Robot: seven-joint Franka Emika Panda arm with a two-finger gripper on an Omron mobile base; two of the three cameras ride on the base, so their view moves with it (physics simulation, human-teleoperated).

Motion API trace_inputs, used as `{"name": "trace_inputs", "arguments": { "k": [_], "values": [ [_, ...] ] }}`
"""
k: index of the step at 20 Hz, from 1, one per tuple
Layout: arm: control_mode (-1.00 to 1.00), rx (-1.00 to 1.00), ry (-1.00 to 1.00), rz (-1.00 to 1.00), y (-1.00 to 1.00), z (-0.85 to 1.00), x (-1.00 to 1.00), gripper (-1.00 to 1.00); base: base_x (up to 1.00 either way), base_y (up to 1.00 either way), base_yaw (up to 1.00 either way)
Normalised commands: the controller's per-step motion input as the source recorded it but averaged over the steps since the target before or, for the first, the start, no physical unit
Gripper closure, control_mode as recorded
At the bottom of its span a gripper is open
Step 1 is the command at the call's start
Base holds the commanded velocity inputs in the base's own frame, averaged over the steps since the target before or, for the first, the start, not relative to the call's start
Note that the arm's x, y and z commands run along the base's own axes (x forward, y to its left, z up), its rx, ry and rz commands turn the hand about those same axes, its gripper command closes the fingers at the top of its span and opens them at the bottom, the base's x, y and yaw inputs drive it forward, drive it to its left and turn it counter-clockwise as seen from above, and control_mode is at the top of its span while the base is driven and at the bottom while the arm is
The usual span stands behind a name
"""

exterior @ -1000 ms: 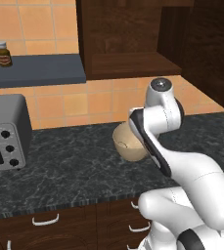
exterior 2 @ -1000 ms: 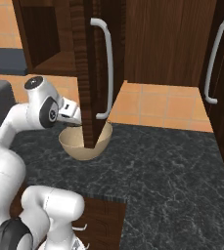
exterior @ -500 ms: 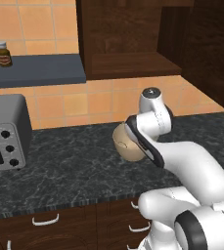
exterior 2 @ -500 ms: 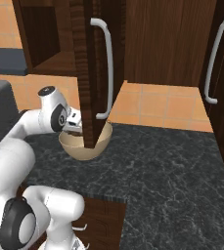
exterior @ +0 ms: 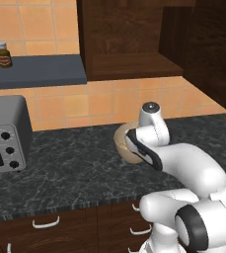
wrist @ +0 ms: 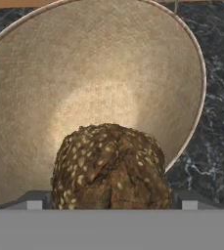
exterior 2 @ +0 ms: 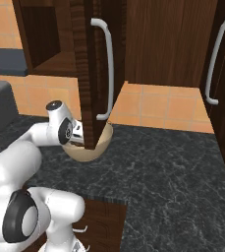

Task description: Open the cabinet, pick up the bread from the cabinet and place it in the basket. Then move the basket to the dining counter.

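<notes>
A white robot arm reaches down to a tan basket (exterior: 123, 146) sitting on a black speckled stone table (exterior: 70, 168), just below the open door (exterior 2: 88, 74) of a dark wood cabinet (exterior: 124, 39). In the hand view a seeded brown bread (wrist: 111, 168) is held over the basket's opening, close up between the two finger tips (wrist: 34, 201). The jaws stand wide apart on either side of the bread, gripping it.
</notes>
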Motion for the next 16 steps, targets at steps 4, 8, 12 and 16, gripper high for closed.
{"name": "trace_inputs", "arguments": {
  "k": [4, 8, 12, 16],
  "values": [
    [-1.00, 0.10, 0.05, 0.00, 0.00, -0.08, 0.28, 1.00, 0.00, 0.00, 0.00],
    [-1.00, 0.15, 0.07, 0.00, 0.00, 0.00, 0.29, 1.00, 0.00, 0.00, 0.00],
    [-1.00, 0.13, 0.05, 0.00, 0.02, -0.15, 0.36, 1.00, 0.00, 0.00, 0.00],
    [-1.00, 0.10, 0.03, 0.00, 0.13, -0.33, 0.21, 1.00, 0.00, 0.00, 0.00]
  ]
}}
